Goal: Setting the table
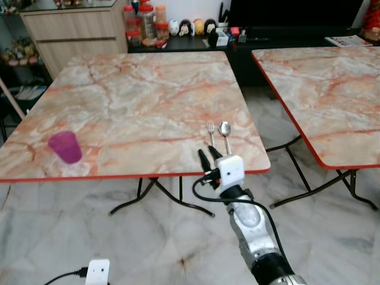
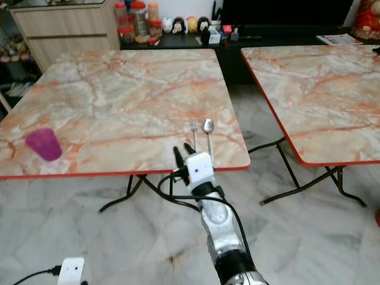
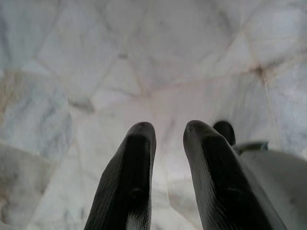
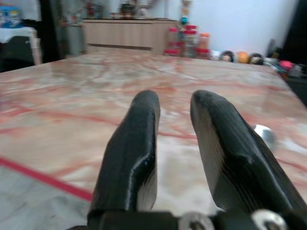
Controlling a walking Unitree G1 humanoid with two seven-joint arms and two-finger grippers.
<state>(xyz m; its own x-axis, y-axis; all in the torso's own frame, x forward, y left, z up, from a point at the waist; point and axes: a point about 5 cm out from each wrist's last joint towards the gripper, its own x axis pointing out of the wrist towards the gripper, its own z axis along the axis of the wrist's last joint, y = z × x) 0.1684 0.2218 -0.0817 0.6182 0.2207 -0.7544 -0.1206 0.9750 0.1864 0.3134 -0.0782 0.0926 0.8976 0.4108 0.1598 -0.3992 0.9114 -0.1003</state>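
Note:
A fork point(image 1: 210, 133) and a spoon point(image 1: 225, 132) lie side by side near the front right corner of the marble table point(image 1: 142, 95), handles toward me. A purple cup point(image 1: 65, 146) stands at the table's front left. My right gripper point(image 1: 208, 154) hovers at the front edge just short of the fork's handle, slightly left of it; its fingers point(image 4: 144, 124) are apart and hold nothing. The spoon's bowl point(image 4: 263, 132) is a blur beyond them. My left gripper point(image 3: 168, 127) hangs low over the floor, its fingers parted with nothing between them.
A second marble table point(image 1: 326, 89) stands to the right across a gap of tiled floor point(image 1: 279, 124). Behind are a wooden cabinet point(image 1: 71, 29) and a dark counter with jars and figurines point(image 1: 178, 27). Folding legs point(image 1: 148, 193) sit under the near table.

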